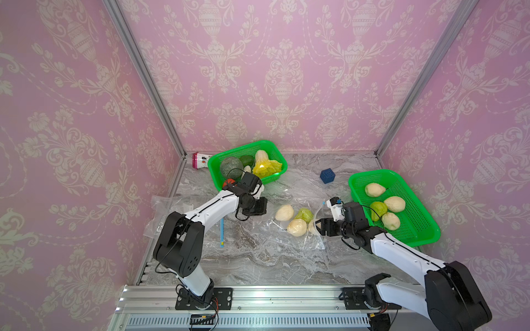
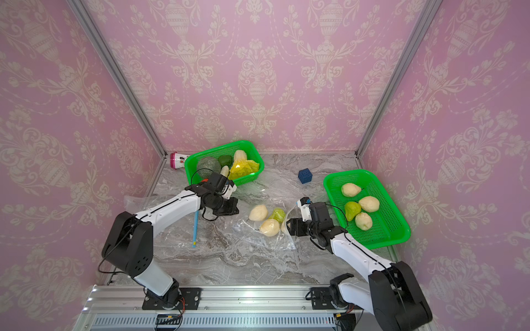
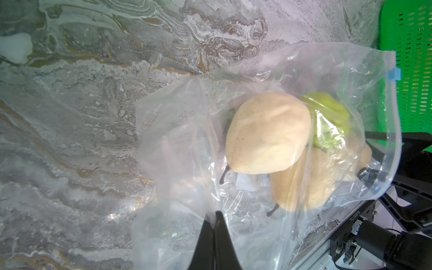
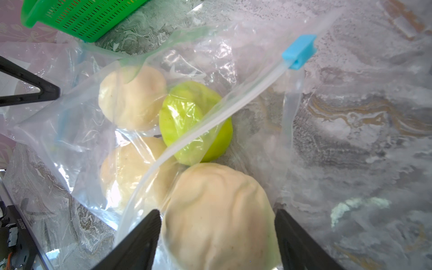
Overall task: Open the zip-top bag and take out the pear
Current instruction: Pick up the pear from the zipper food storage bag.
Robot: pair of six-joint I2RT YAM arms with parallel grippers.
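The clear zip-top bag (image 1: pixel 289 240) lies in the middle of the table, and its blue slider (image 4: pixel 299 51) sits at one end of the zip. The mouth gapes toward my right arm. Inside are two pale pears (image 1: pixel 284 212) (image 1: pixel 297 227) and a green pear (image 1: pixel 304 215). My left gripper (image 3: pixel 216 216) is shut on a fold of the bag's plastic at the end away from the mouth. At the mouth, my right gripper (image 4: pixel 217 211) is open, its fingers on either side of another pale pear (image 4: pixel 217 194).
A green basket (image 1: pixel 410 220) at the right holds several pears. Another green basket (image 1: pixel 243 147) at the back holds vegetables, with a pink bottle (image 1: pixel 199 160) beside it. A blue cube (image 1: pixel 327 175) stands behind the bag. Another clear bag (image 1: pixel 163 206) lies at the left.
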